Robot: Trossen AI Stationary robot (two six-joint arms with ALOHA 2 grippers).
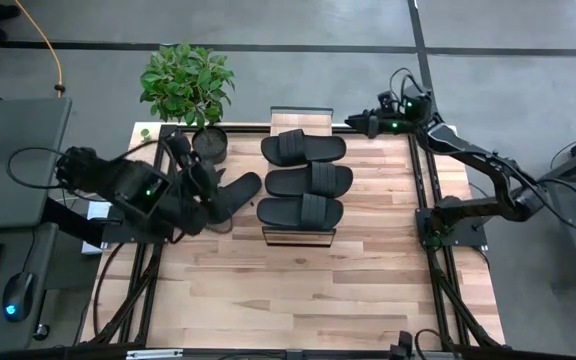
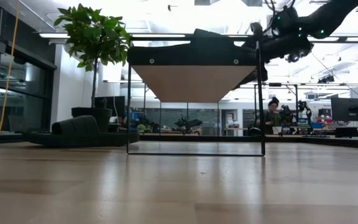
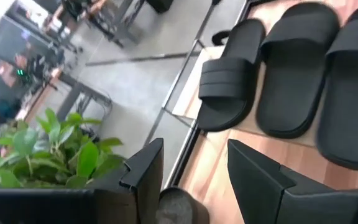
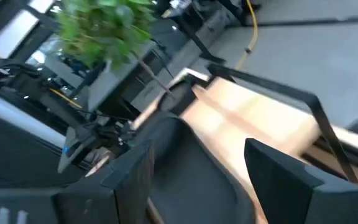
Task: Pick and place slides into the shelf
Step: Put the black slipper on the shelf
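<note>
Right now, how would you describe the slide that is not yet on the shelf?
Find the potted plant at the table's far left corner. Just below it, by the left gripper, one black slide lies angled on the tabletop, apart from three on the shelf.

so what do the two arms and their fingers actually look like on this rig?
Both arms are dark, nearly black, with jointed links, black cables running alongside and small green indicator lights. The left gripper and right gripper each end in two flat, angular black fingers, matte and without visible markings.
</note>
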